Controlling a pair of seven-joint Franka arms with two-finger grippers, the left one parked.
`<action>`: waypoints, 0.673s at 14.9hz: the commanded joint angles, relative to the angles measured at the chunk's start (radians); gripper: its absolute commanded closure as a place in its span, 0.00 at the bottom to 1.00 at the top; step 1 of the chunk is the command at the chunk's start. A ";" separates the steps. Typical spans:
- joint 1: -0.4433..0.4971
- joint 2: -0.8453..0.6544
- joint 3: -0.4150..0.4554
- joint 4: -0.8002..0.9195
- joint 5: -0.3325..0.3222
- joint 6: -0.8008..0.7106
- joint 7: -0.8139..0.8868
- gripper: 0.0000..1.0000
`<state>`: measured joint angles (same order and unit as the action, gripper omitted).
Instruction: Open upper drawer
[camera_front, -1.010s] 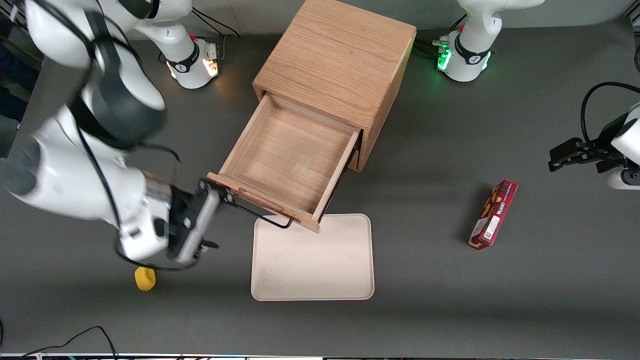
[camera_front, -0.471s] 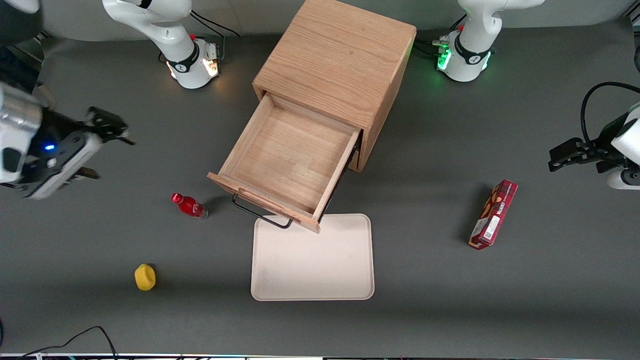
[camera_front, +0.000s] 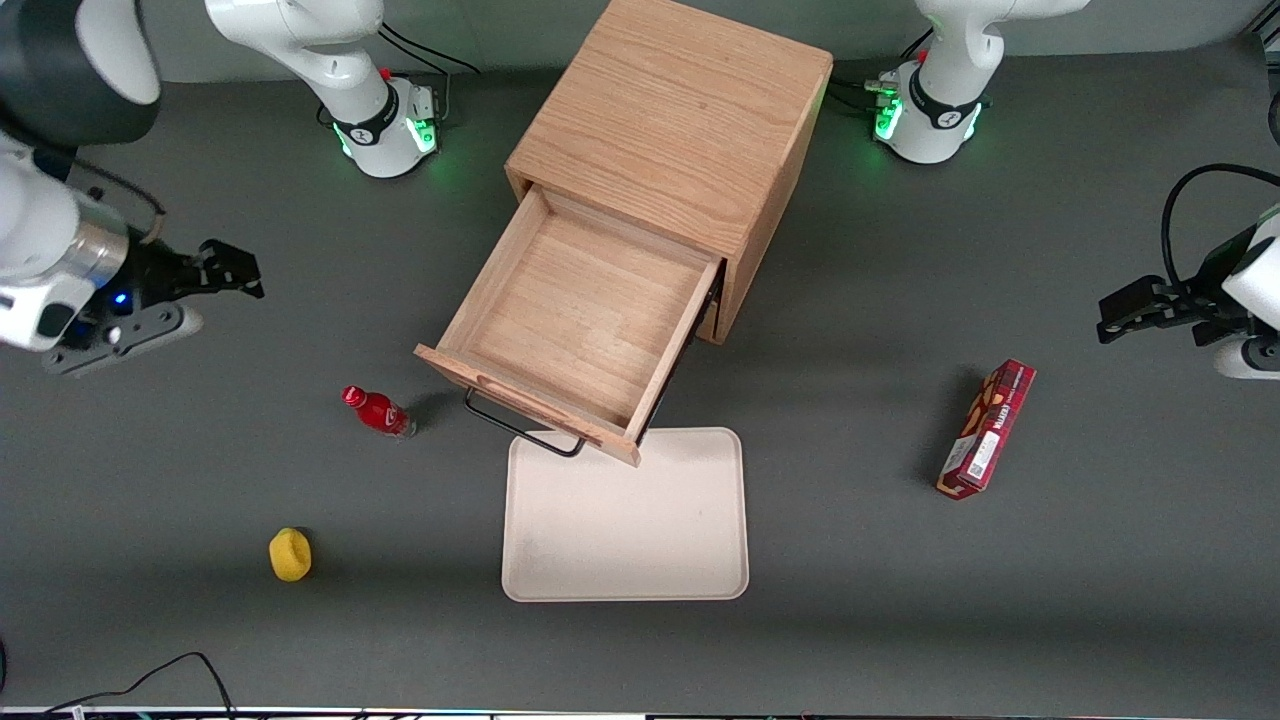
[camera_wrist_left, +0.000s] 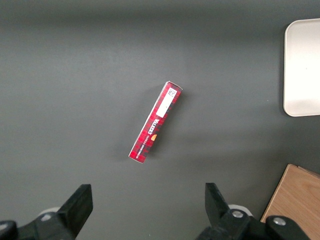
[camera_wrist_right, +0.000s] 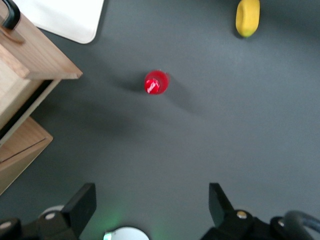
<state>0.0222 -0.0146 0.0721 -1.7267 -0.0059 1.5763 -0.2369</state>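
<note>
The upper drawer stands pulled far out of the light oak cabinet, its inside bare and its thin black wire handle at its front. A corner of the drawer also shows in the right wrist view, with the lower drawer under it. My gripper is open and empty, raised well above the table, far from the drawer toward the working arm's end. In the right wrist view its fingers spread wide with nothing between them.
A small red bottle stands beside the drawer front. A yellow fruit lies nearer the front camera. A cream tray lies in front of the drawer. A red box lies toward the parked arm's end.
My gripper has left the drawer handle and swung up and away toward the working arm's end. The drawer stays pulled out. The red bottle came into sight.
</note>
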 joint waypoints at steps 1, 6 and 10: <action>-0.001 -0.156 -0.020 -0.205 -0.016 0.096 0.109 0.00; 0.009 -0.130 -0.051 -0.143 -0.017 0.088 0.303 0.00; 0.009 -0.120 -0.057 -0.120 -0.014 0.083 0.320 0.00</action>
<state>0.0200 -0.1504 0.0236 -1.8737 -0.0063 1.6662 0.0466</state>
